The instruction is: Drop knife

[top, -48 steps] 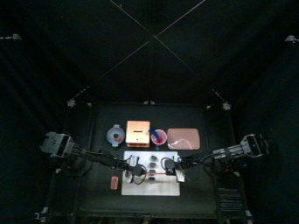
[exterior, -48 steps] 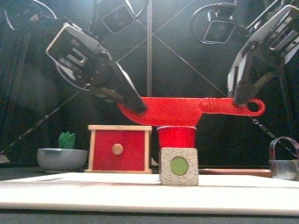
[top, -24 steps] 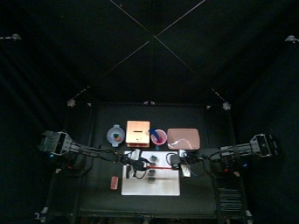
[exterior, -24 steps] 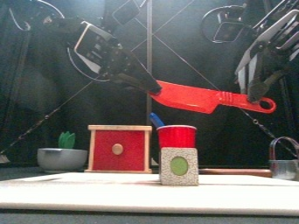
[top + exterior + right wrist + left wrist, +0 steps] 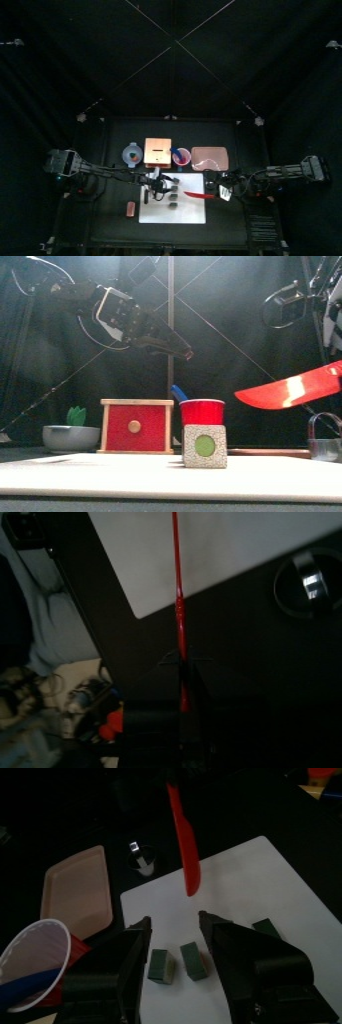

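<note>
The slim red knife [image 5: 294,388] hangs tilted in the air at the right, above the white board [image 5: 134,466]. My right gripper [image 5: 179,677] is shut on its handle, and the blade [image 5: 175,582] shows edge-on over the board's corner. In the top view the knife [image 5: 198,196] sticks out leftward from the right gripper [image 5: 222,194]. My left gripper [image 5: 174,920] is open and empty; the knife [image 5: 183,843] floats beyond its jaws, apart from them. In the front view the left gripper [image 5: 170,346] hangs high, left of the middle.
A red-fronted wooden box [image 5: 138,424], a red cup [image 5: 202,412] and a grey block with a green oval [image 5: 203,446] stand at the middle. A grey bowl [image 5: 70,436] sits at the left, a small metal pail [image 5: 325,441] at the right. A pink tray [image 5: 211,157] lies behind.
My left gripper has let go of the knife's blade and risen. My right gripper has carried the knife to the right, blade tilted down.
</note>
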Motion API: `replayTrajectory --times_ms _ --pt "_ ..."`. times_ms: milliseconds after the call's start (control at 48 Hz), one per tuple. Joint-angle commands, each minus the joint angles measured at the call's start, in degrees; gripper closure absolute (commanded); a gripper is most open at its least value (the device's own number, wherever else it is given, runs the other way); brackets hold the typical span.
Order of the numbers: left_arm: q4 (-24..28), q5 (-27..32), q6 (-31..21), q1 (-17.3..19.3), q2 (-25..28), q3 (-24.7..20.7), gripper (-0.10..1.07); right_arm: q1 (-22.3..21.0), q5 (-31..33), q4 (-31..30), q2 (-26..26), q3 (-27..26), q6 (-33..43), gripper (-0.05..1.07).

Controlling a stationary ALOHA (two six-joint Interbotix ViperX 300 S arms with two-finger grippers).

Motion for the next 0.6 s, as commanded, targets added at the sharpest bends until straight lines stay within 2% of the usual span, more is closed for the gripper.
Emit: replayTrajectory --times_ms 0,83,188,271,438,583 --pt "0.26 -1.05 0.09 0.44 -0.88 -0.26 0.17 -0.18 -1.23 0.0 0.09 0.88 8.53 0.63" --pt "0.88 -1.05 0.09 0.7 -1.14 0.18 0.17 0.09 -3.96 0.7 0.35 2.46 17.05 0.63" --pt "2.46 -1.32 0.09 0.88 -1.14 0.79 0.17 0.88 -8.96 1.05 0.62 3.25 22.68 0.63" --pt "2.9 -2.72 0.0 1.49 -0.62 0.97 0.17 1.14 -12.74 1.85 1.14 4.04 23.29 0.62" --pt "2.9 -4.57 0.0 1.58 -0.26 2.81 0.18 2.2 -20.57 9.49 4.31 6.77 23.12 0.6" --pt "2.9 -4.83 0.0 1.85 -0.88 3.69 0.18 3.25 -22.76 12.22 8.0 7.65 23.12 0.45"
